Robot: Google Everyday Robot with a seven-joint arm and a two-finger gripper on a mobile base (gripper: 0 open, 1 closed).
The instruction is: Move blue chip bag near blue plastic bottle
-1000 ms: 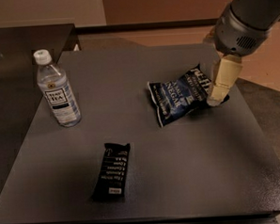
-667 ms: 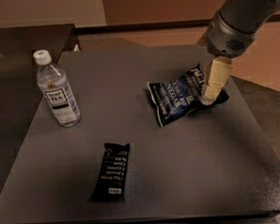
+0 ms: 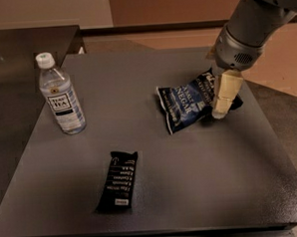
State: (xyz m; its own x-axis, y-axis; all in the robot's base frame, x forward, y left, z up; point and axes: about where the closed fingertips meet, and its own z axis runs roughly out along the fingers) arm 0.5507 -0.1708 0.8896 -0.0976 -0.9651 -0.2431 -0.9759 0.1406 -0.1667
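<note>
The blue chip bag (image 3: 187, 103) lies flat on the dark table (image 3: 192, 188), right of centre, with white lettering facing up. The blue plastic bottle (image 3: 60, 95) stands upright near the table's left edge, with a white cap and a white-and-dark label. My gripper (image 3: 222, 100) comes down from the upper right on a grey arm (image 3: 248, 30). Its cream tip hovers over the bag's right end and hides part of that end. Bag and bottle are far apart, with a wide stretch of table between them.
A narrow black bar wrapper (image 3: 119, 181) with white text lies at the front, left of centre. A second dark surface (image 3: 15, 52) adjoins the table at the back left. A tan floor (image 3: 280, 58) shows beyond the table's right edge.
My gripper has shifted a little to the left and down towards the bag's right end. The bag, the bottle and the black wrapper have not visibly moved.
</note>
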